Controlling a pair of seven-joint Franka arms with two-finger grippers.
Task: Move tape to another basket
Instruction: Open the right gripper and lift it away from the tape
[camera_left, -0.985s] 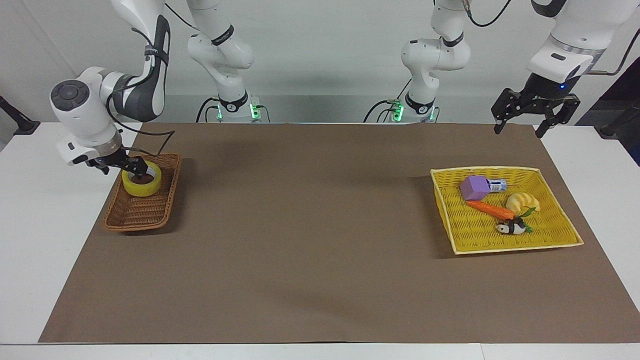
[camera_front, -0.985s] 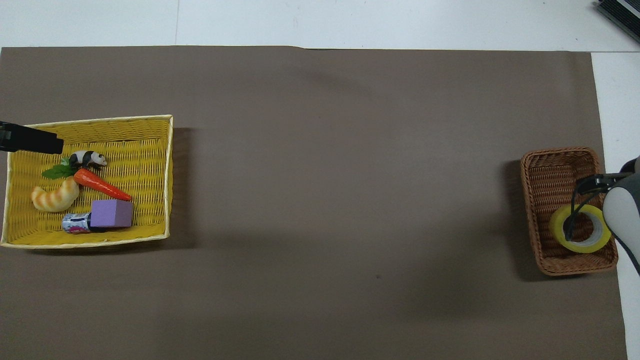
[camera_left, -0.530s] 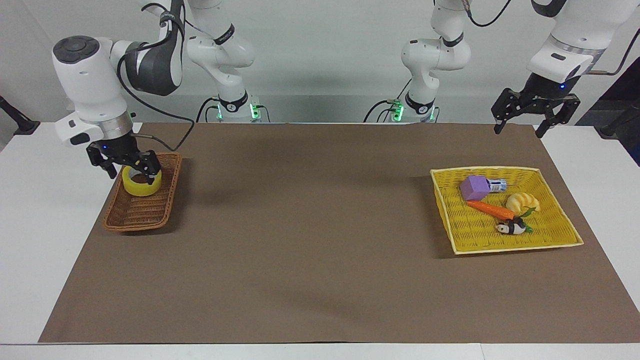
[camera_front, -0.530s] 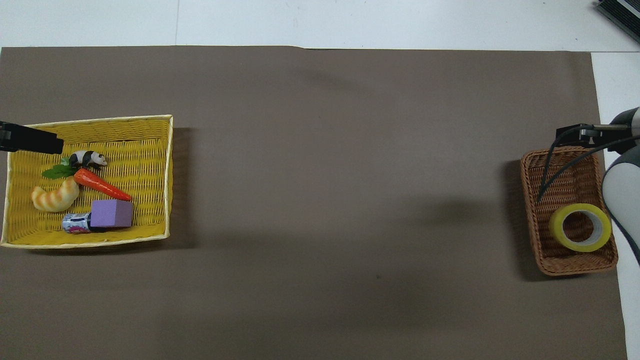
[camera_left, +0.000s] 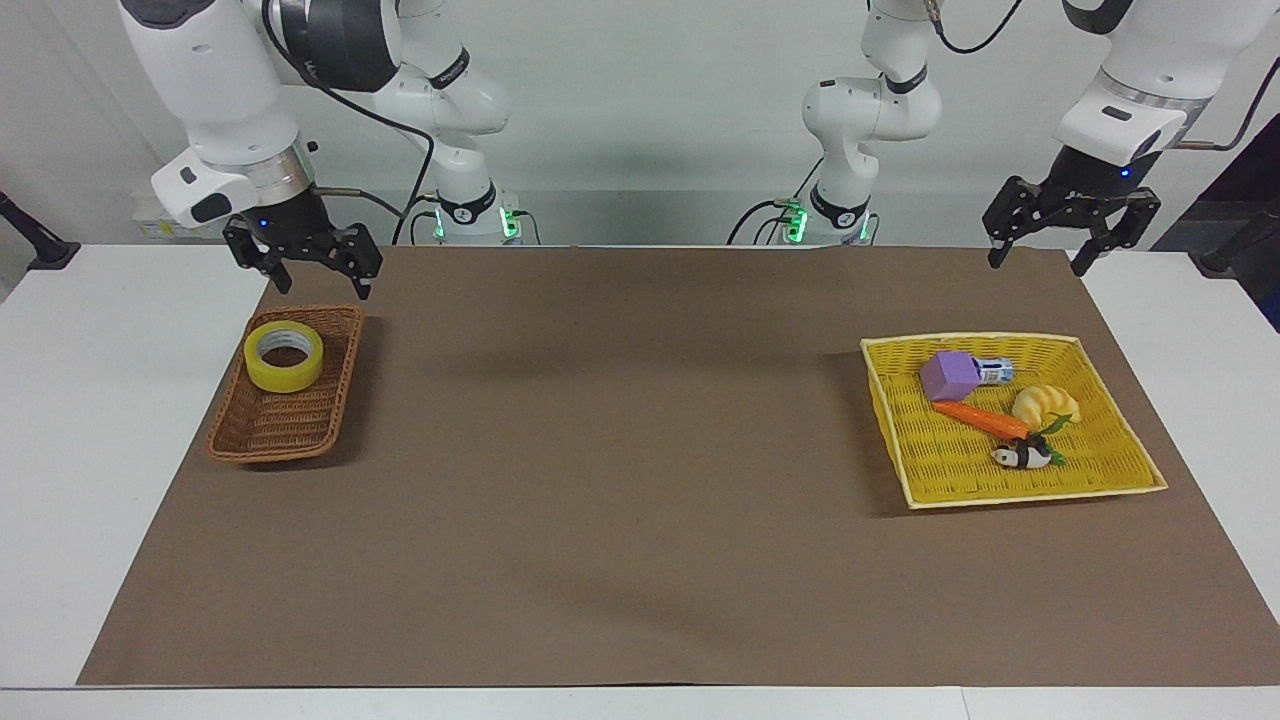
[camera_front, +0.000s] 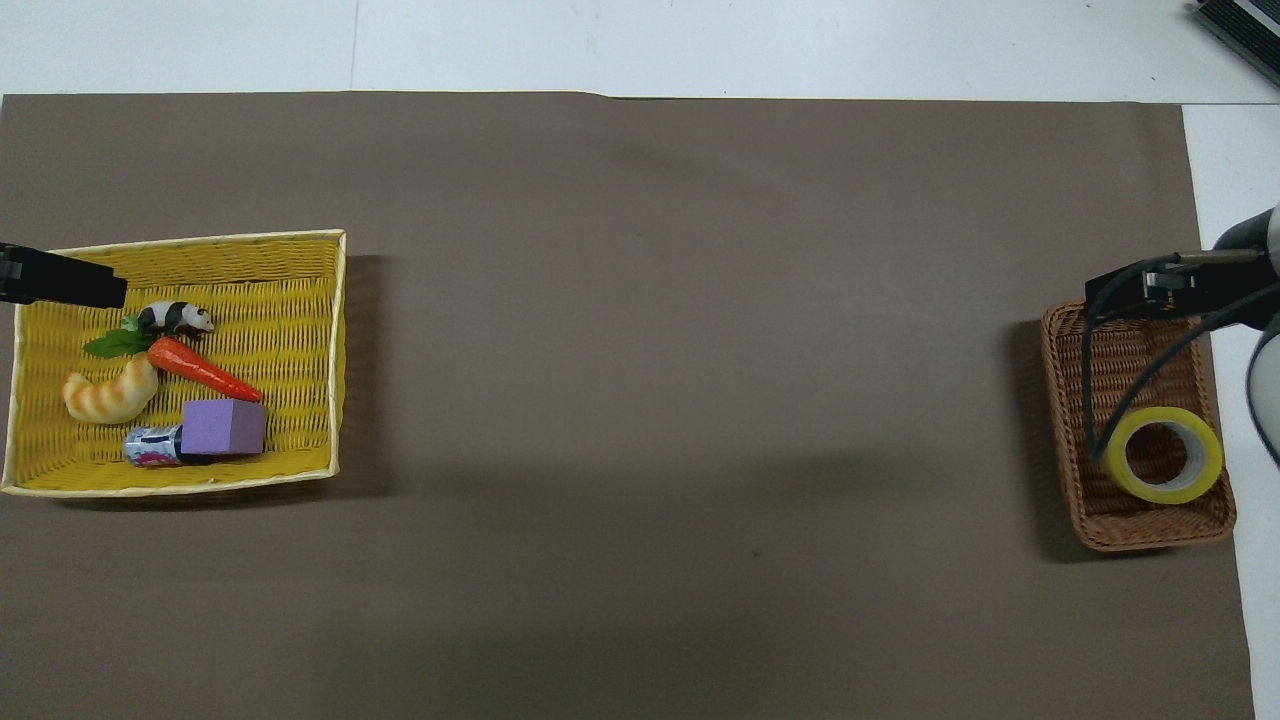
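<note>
The yellow tape roll (camera_left: 284, 356) lies flat in the narrow brown wicker basket (camera_left: 270, 430), in the end nearer to the robots. It also shows in the overhead view (camera_front: 1165, 455), as does the basket (camera_front: 1060, 400). My right gripper (camera_left: 305, 270) is open and empty, raised over the brown basket and clear of the tape. My left gripper (camera_left: 1072, 235) is open and empty and waits in the air at the left arm's end of the table.
A wide yellow basket (camera_left: 960, 480) at the left arm's end holds a purple block (camera_left: 948, 374), a small can (camera_left: 995, 371), a carrot (camera_left: 980, 418), a croissant toy (camera_left: 1045, 404) and a panda figure (camera_left: 1020, 457). A brown mat (camera_left: 620, 450) covers the table.
My right gripper has risen out of the brown basket. The tape stays in the basket. The left arm has not moved.
</note>
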